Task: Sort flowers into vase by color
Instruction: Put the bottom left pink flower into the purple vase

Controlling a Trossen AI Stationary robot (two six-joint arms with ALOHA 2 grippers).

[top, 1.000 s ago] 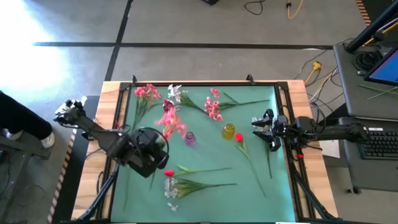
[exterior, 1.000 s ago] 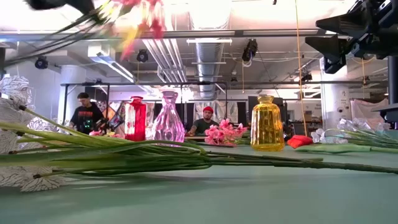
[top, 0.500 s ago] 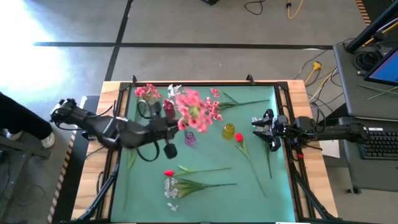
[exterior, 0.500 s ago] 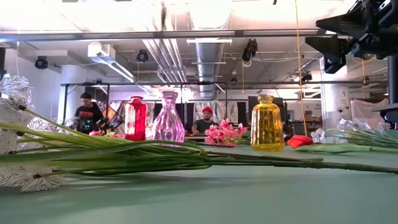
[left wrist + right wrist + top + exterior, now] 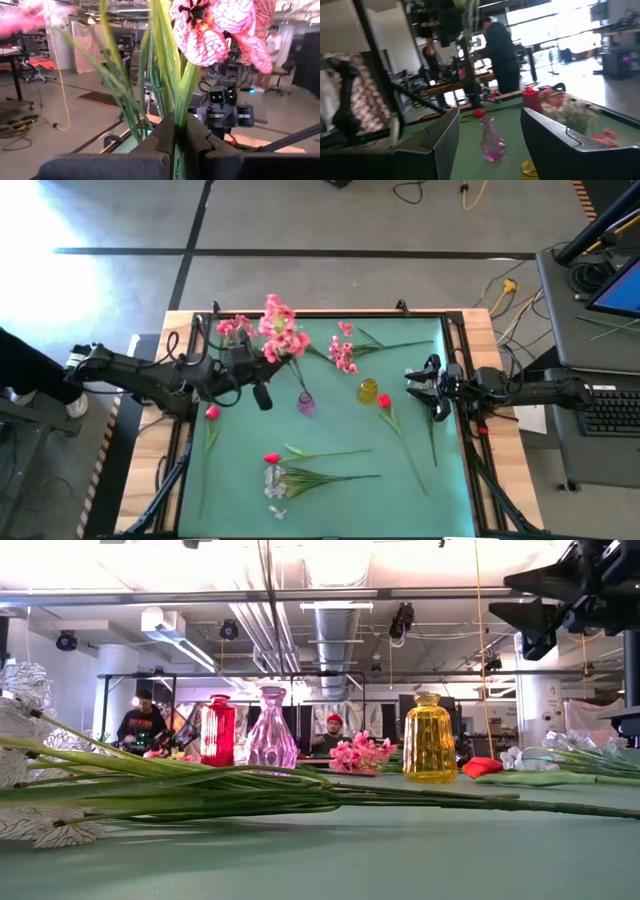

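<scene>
Left gripper [image 5: 262, 376] is over the table's left-centre, fingers clenched on the stem of a pink flower spray [image 5: 281, 330] whose blossoms show above the far half of the mat in the high view. Left wrist view confirms the grip: the dark fingers [image 5: 162, 137] pinch green stems and leaves, and a big veined pink blossom [image 5: 210, 30] fills the upper part of the picture (the high view can't show the pinch itself). That view also catches the right arm [image 5: 222, 112] farther off.

Right gripper [image 5: 425, 385] waits at the table's right edge, fingers [image 5: 437, 135] spread apart with nothing between them; the right wrist view looks across the green mat [image 5: 515, 150] at the pink vase [image 5: 492, 145], a bit of the yellow vase [image 5: 530, 170] and people in the room beyond.

High view only: more pink flowers [image 5: 343, 348] lie at far centre, a red flower [image 5: 386, 402] beside the yellow vase [image 5: 368, 391], another red bloom [image 5: 212, 412] at left, white spray [image 5: 276, 479] and red bloom [image 5: 270, 458] near the front.

Low view only: red vase [image 5: 218, 730], pink vase [image 5: 272, 728] and yellow vase [image 5: 430, 738] standing upright in a row, all without flowers; long green stems [image 5: 250, 795] lie in the foreground. The held spray is barely in this view.
</scene>
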